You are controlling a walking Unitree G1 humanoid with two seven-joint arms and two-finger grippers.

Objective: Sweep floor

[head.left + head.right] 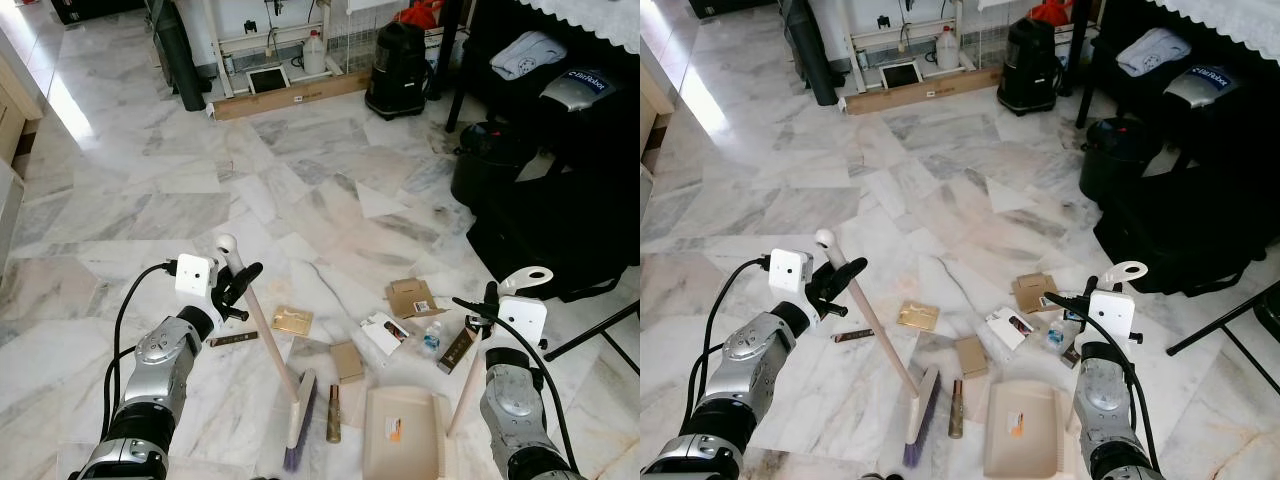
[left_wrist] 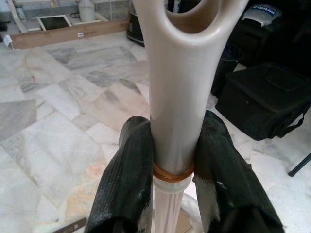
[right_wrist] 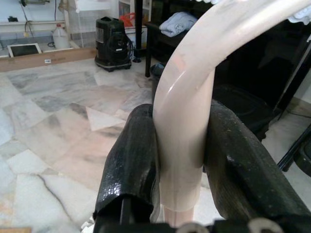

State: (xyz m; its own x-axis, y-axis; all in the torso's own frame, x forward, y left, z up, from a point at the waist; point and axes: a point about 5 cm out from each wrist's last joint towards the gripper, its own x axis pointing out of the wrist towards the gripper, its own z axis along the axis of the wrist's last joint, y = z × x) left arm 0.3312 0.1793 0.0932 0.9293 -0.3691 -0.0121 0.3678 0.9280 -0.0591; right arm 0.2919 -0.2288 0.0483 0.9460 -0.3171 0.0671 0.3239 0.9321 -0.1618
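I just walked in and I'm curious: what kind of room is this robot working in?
Probably a home's utility or storage corner: marble floor, a black vacuum cleaner, a white jug by the wall, folded clothes on a dark shelf.

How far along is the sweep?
Done: left gripper is shut on the broom handle, right gripper on the dustpan handle. In hand: brush head rests beside the dustpan. Left: small boxes, bottle and wrappers lie unswept.
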